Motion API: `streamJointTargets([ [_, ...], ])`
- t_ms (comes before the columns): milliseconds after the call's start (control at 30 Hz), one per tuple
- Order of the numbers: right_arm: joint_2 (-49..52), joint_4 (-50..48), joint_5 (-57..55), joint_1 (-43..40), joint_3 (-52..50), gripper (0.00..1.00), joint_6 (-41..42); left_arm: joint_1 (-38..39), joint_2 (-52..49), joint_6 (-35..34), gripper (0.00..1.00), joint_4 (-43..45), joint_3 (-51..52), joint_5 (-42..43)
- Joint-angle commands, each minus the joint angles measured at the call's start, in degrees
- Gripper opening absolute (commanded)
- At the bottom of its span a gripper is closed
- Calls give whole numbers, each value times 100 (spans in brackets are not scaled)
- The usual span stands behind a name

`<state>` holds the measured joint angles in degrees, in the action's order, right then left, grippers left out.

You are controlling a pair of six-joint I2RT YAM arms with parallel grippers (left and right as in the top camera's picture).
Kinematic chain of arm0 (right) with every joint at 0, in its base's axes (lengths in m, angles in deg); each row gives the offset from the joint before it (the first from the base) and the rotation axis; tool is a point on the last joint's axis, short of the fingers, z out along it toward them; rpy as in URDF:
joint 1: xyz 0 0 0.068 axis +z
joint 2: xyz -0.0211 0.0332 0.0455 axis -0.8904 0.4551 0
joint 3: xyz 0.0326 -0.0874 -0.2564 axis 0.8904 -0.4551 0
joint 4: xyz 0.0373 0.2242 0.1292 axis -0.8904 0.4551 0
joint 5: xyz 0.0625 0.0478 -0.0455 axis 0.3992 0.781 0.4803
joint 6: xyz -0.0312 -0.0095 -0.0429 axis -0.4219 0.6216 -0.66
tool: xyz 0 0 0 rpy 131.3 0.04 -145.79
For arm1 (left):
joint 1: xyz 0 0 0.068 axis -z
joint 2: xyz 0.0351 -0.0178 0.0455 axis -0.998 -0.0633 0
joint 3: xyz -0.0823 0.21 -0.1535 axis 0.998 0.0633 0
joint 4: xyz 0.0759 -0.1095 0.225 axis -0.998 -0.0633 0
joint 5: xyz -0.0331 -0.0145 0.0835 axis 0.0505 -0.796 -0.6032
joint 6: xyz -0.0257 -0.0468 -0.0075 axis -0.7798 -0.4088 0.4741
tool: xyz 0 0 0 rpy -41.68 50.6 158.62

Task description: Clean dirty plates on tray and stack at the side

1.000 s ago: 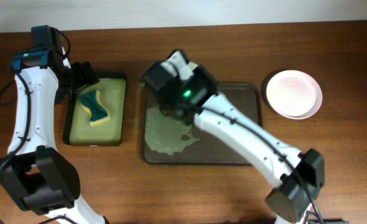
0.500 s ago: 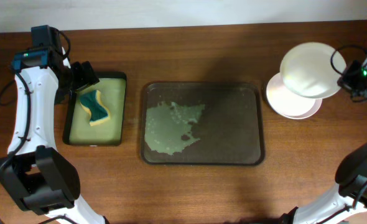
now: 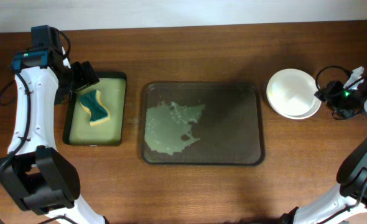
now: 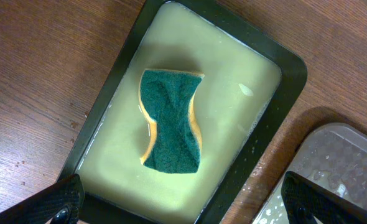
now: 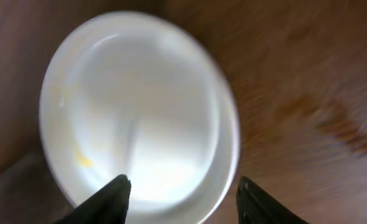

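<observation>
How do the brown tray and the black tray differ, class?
The brown tray is larger than the black tray. The brown tray holds only a pale wet patch; the black tray holds a sponge. The brown tray's floor is dark; the black tray's is yellow-green. Both are rectangular with rounded corners and raised rims.

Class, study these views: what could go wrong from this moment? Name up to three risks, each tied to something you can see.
1. The top plate sits off-centre on the stack beside the open right gripper; a nudge on withdrawal could slide it.
2. A yellow speck shows on that plate, so it may be stacked dirty.
3. A puddle lies in the tray; moving the tray could spill it.
</observation>
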<state>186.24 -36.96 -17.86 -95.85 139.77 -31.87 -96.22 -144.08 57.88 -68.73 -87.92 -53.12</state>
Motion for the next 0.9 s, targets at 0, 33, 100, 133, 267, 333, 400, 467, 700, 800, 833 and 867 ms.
streamJointTargets([
  [0,-859,656,348,-4,33,56,431,-44,22,48,99,-4,-46,-59],
  [33,-1209,1073,345,-4,31,56,424,-46,22,48,99,-4,-46,-59],
  [100,-1921,1836,341,37,17,56,105,-44,24,48,99,-7,-46,-59],
  [133,-2347,2208,330,125,-37,56,-79,-44,24,48,99,-7,-46,-61],
  [267,-3816,3154,313,964,-501,98,-225,-46,24,48,99,-4,-46,-59],
  [333,-4124,3637,304,1451,-520,99,-223,-44,22,48,99,-4,-46,-59],
  [400,-4140,3639,304,1659,-520,98,-223,-44,24,48,99,-4,-46,-59],
  [467,-4063,3630,302,1679,-520,98,-223,-44,22,48,99,-4,-46,-59],
  [700,-3891,3622,0,1681,-542,98,-293,-44,22,48,99,-4,-46,-61],
  [800,-4172,3314,2,1777,-605,98,-291,-44,24,48,99,-4,-46,-59],
  [833,-4623,2717,0,2011,-872,98,-293,-44,24,48,99,-4,-46,-59],
  [867,-5003,2247,-2,2225,-1128,98,-293,-46,24,48,99,-4,-46,-61],
])
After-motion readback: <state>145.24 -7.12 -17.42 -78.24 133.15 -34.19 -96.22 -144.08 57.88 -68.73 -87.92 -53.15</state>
